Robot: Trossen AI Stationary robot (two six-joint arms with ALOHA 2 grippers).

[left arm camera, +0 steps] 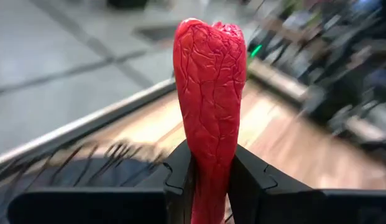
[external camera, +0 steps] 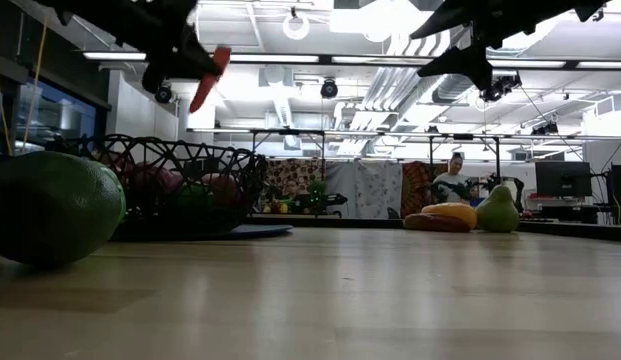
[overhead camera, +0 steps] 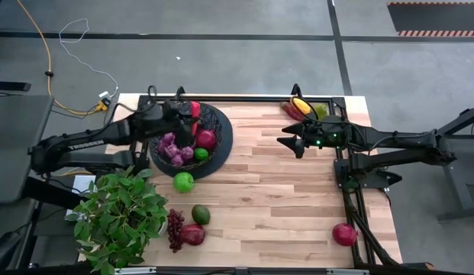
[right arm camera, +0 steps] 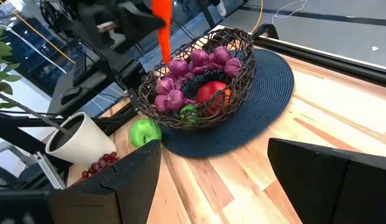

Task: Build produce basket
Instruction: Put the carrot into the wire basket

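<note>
The black wire-mesh basket [overhead camera: 192, 139] stands on a dark round mat [right arm camera: 261, 106] at the table's far left and holds purple bulbs [right arm camera: 193, 68], a red pomegranate [right arm camera: 208, 93] and a green apple [overhead camera: 201, 153]. My left gripper [overhead camera: 187, 113] is above the basket's far rim, shut on a red chili [left arm camera: 209, 93]. My right gripper [overhead camera: 286, 140] is open and empty, above the table at the far right, its fingers [right arm camera: 118, 186] toward the basket. My left gripper pinches the red chili between its two fingers [left arm camera: 180, 174], at the chili's lower part [left arm camera: 209, 180]. The chili stands out past the fingertips, lifted clear above the basket; in the low view it hangs slanting [external camera: 208, 78].
On the table lie a green apple [overhead camera: 183, 182], an avocado [overhead camera: 200, 214], dark red grapes [overhead camera: 175, 229] with a pomegranate [overhead camera: 193, 234], another pomegranate [overhead camera: 344, 234] near right, and a yellow pepper and other produce [overhead camera: 304, 108] at the far edge. A potted plant [overhead camera: 118, 218] stands near left.
</note>
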